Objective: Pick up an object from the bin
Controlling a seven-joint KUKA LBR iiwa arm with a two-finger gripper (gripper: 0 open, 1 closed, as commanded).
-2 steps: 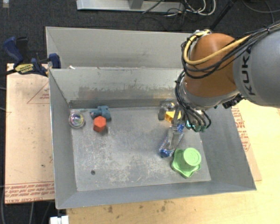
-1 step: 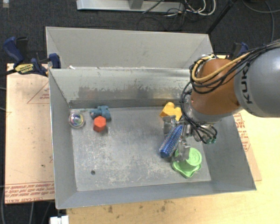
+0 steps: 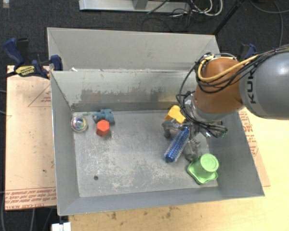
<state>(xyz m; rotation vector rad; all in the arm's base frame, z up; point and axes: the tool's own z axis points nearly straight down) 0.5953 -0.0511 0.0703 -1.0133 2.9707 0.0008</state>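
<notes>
Position: orange dome-shaped wrist cover (image 3: 216,88) hanging low over the right part of the grey metal bin (image 3: 135,196), above a small cluster.
Nearest thing: blue bristled brush-like bar (image 3: 177,144), lying slantwise, upper end under the dark hardware below the cover.
Neighbours: yellow plastic piece (image 3: 175,113) by the back wall; small grey lump (image 3: 168,129) between it and the blue bar; green round-capped plastic thing (image 3: 203,168) just beside the bar's lower end.
Far side: red-orange little cylinder (image 3: 102,127), teal figure (image 3: 105,115), shiny clear round piece (image 3: 79,123), well apart at left.
Grasp state: cannot tell, hidden beneath cover and cables.
Likely target: probably the blue bar, judged from nearness alone.
Technique: close across the bar's narrow width, not along it; stay clear of lump and yellow piece; lift straight up; expect droop if gripped near one end.
Writing: "KU" in black on the grey arm link (image 3: 274,81), remainder cut off.
</notes>
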